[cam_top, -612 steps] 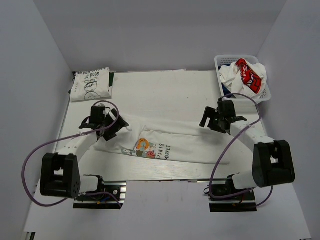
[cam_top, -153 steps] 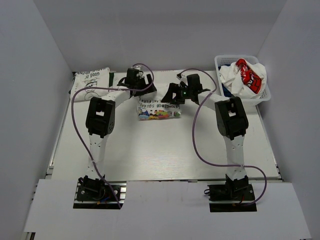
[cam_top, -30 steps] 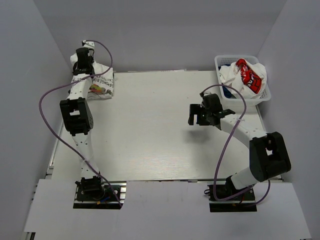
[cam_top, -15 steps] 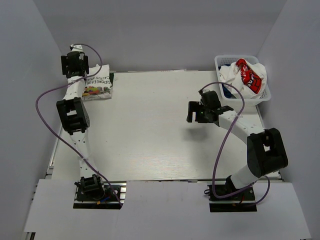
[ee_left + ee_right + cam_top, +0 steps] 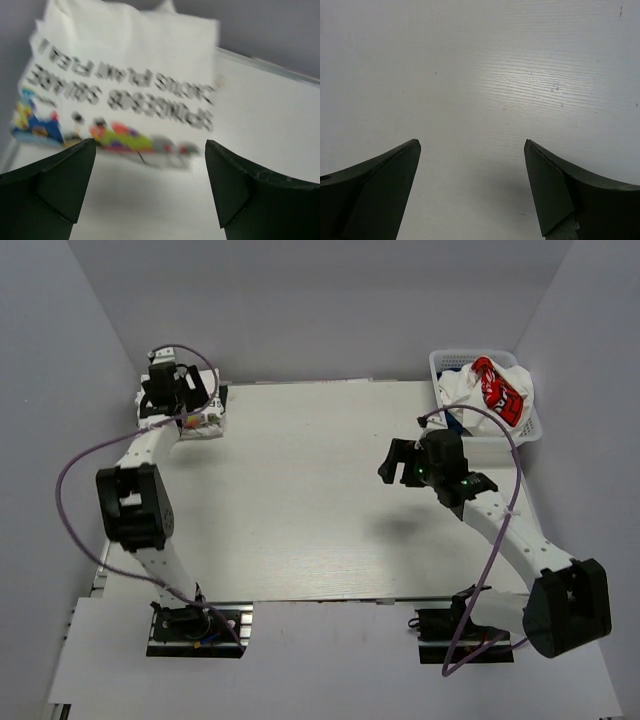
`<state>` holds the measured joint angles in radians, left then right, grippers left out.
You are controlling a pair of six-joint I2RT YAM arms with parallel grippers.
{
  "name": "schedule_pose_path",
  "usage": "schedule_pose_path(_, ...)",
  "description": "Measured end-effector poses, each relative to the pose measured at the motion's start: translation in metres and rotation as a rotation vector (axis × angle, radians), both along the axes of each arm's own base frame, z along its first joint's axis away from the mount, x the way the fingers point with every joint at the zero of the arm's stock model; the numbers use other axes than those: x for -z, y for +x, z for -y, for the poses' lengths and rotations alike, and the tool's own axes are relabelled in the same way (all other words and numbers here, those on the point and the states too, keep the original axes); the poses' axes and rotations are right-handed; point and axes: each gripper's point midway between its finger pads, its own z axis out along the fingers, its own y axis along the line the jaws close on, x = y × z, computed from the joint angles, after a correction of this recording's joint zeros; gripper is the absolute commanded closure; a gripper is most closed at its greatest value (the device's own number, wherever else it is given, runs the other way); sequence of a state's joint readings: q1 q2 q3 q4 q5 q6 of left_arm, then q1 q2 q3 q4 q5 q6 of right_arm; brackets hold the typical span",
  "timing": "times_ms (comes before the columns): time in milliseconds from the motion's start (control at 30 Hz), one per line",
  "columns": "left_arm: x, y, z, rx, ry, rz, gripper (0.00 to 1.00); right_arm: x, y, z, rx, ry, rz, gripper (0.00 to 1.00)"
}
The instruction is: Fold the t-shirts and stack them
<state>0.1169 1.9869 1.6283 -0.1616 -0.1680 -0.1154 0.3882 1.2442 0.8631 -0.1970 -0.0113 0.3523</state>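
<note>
A folded white t-shirt (image 5: 203,420) with a colourful cartoon and black lettering lies on the stack at the table's far left corner. It shows blurred in the left wrist view (image 5: 125,85). My left gripper (image 5: 180,400) hovers over it, open and empty, with both jaws apart from the cloth (image 5: 150,142). My right gripper (image 5: 400,462) is open and empty above the bare table on the right of the middle (image 5: 470,145). More crumpled t-shirts (image 5: 495,388), white with a red patch, fill the basket.
The white lattice basket (image 5: 440,365) stands at the far right corner, just beyond my right arm. Grey walls close in the back and both sides. The white table (image 5: 300,500) lies between the arms.
My left gripper has moved to the far left corner, leaving the cartoon t-shirt on the stack. My right arm has swung its elbow to the near right, and its gripper has shifted slightly left.
</note>
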Motion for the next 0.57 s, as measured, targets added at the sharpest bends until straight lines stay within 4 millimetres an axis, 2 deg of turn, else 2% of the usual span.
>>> schedule_pose_path(100, -0.032, -0.064, 0.070, 0.096, -0.134, 0.083, 0.00, -0.009, -0.012, 0.001, 0.000, 0.044, 0.043, 0.10)
schedule_pose_path(200, -0.068, -0.132, 0.149, 0.250, -0.248, 0.206, 0.00, 0.000, -0.028, 0.005, 0.007, 0.072, 0.038, 0.10)
schedule_pose_path(267, -0.078, -0.171, 0.187, 0.343, -0.328, 0.242, 0.00, 0.009, -0.038, 0.008, 0.015, 0.084, 0.025, 0.10)
schedule_pose_path(333, -0.066, -0.205, 0.203, 0.382, -0.377, 0.224, 0.00, 0.015, -0.047, 0.008, 0.013, 0.103, 0.018, 0.10)
schedule_pose_path(400, -0.039, -0.232, 0.210, 0.386, -0.418, 0.170, 0.00, 0.017, -0.054, 0.008, 0.005, 0.131, 0.029, 0.10)
schedule_pose_path(500, 0.003, -0.266, 0.211, 0.367, -0.446, 0.058, 0.00, 0.021, -0.064, 0.007, -0.005, 0.172, 0.055, 0.10)
schedule_pose_path(567, 0.017, -0.280, 0.208, 0.336, -0.448, 0.004, 0.00, 0.024, -0.070, 0.006, -0.013, 0.194, 0.065, 0.10)
